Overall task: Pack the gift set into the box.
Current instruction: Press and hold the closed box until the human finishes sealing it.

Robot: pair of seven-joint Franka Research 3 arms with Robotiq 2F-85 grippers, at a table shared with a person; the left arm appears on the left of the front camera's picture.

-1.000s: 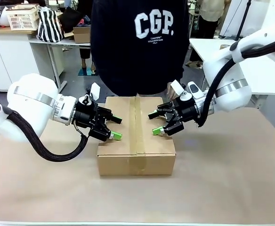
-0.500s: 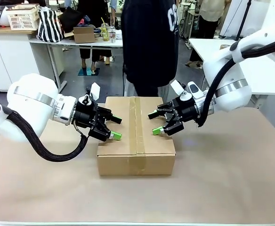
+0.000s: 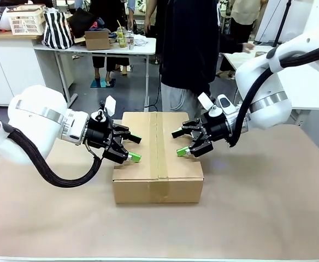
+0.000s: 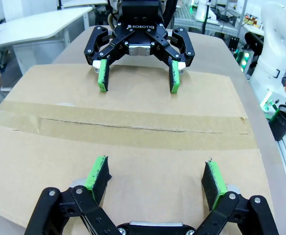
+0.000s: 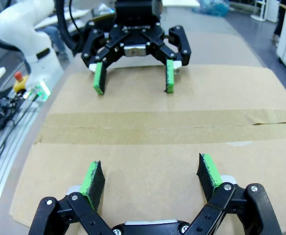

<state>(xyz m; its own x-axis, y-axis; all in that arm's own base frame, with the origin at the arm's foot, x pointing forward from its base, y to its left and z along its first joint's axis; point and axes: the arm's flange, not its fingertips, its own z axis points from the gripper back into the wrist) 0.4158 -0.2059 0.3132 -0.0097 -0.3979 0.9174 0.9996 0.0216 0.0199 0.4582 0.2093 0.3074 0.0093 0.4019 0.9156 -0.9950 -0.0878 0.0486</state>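
Note:
The box (image 3: 158,164) is a brown cardboard carton in the middle of the table, its top flaps down with a strip of brown tape (image 4: 133,128) along the seam. My left gripper (image 3: 134,148) hovers open over the box's left half, its green pads (image 4: 98,172) just above the cardboard. Opposite it, my right gripper (image 3: 179,143) stands open over the right half, nothing between its fingers (image 5: 93,178). The two face each other across the tape, each seen from the other wrist: right gripper (image 4: 138,81), left gripper (image 5: 133,78). The gift set is out of view.
A person (image 3: 187,49) in dark clothes stands behind the table's far edge, right of centre. Farther back a white table (image 3: 94,48) carries a small brown box (image 3: 95,39) and a striped bag, and a white cabinet beside it holds a basket. Brown tabletop (image 3: 258,202) surrounds the carton.
The person has stepped from directly behind the box toward the right and turned. Both arms and the box have stayed where they were.

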